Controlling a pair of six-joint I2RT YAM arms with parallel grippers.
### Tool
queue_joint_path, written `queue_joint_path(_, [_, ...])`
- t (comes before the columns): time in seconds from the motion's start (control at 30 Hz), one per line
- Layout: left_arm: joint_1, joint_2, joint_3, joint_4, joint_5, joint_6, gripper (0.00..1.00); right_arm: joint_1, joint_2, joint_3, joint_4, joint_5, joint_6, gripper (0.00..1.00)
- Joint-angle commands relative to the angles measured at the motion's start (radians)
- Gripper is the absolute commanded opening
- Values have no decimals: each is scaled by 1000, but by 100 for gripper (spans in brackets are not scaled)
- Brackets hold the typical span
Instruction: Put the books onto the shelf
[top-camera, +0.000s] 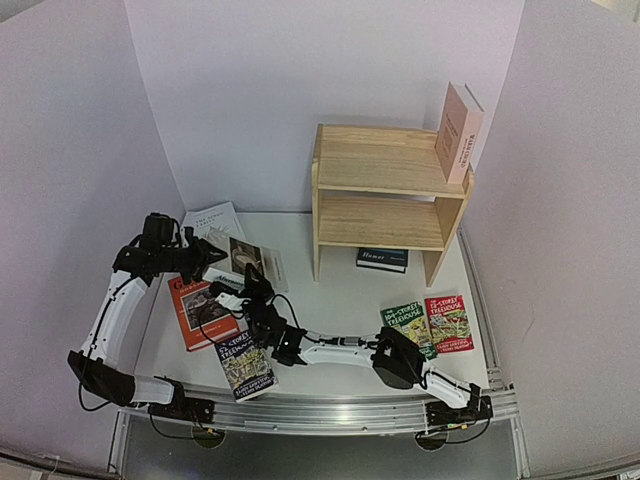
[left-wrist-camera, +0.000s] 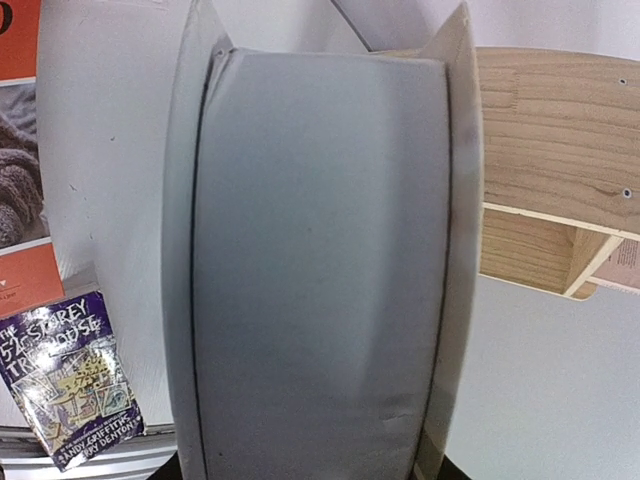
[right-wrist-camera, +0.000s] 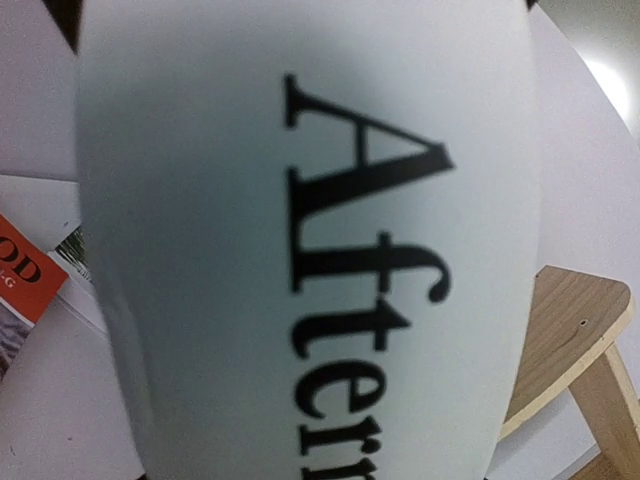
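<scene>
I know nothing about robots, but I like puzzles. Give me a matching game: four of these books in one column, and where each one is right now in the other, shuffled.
Books
A. pale pink book
B. navy book
C. red paperback
D. white book

Places
1. lying on the table beside the green paperback
2. gripped between the left fingers
3. standing on top of the shelf
4. on the table, under the shelf's lower board

Pairs: A-3, B-4, C-1, D-2.

A pale book (left-wrist-camera: 320, 270) fills the view, the wooden shelf (left-wrist-camera: 550, 130) right, a blue Treehouse paperback (left-wrist-camera: 65, 385) lower left.
</scene>
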Motion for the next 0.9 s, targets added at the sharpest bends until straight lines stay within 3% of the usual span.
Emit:
queue_joint_path(0.0, [4, -10, 19, 25, -9, 14, 22, 2, -54, 26, 44, 34, 4, 39])
queue_joint_path(0.13, [10, -18, 44, 53, -14, 69, 72, 6, -87, 20, 28, 61, 13, 22])
queue_joint_path(0.17, [16, -18, 68, 61, -24, 141, 82, 8, -102, 21, -1, 83, 37, 16])
queue_joint_path(0.23, [42, -7, 169, 53, -48, 297, 97, 9, -156, 28, -126, 137, 121, 14])
queue_joint_path(0.33, [114, -4, 345, 63, -82, 531, 100, 17, -307, -31, -461, 93, 424, 9])
queue_joint_path(0.4, [140, -32, 412, 142, -91, 640, 100, 9, -452, -93, -755, -98, 708, 10])
queue_joint_path(0.5, [142, -100, 394, 288, -125, 689, 100, -5, -603, -188, -859, -304, 946, 10])
queue_joint_path(0.7, [142, -206, 290, 400, -179, 720, 100, -10, -777, -212, -916, -490, 1065, 8])
queue_joint_path(0.87, [142, -268, 196, 394, -162, 742, 100, -15, -866, -121, -914, -453, 1034, 8])
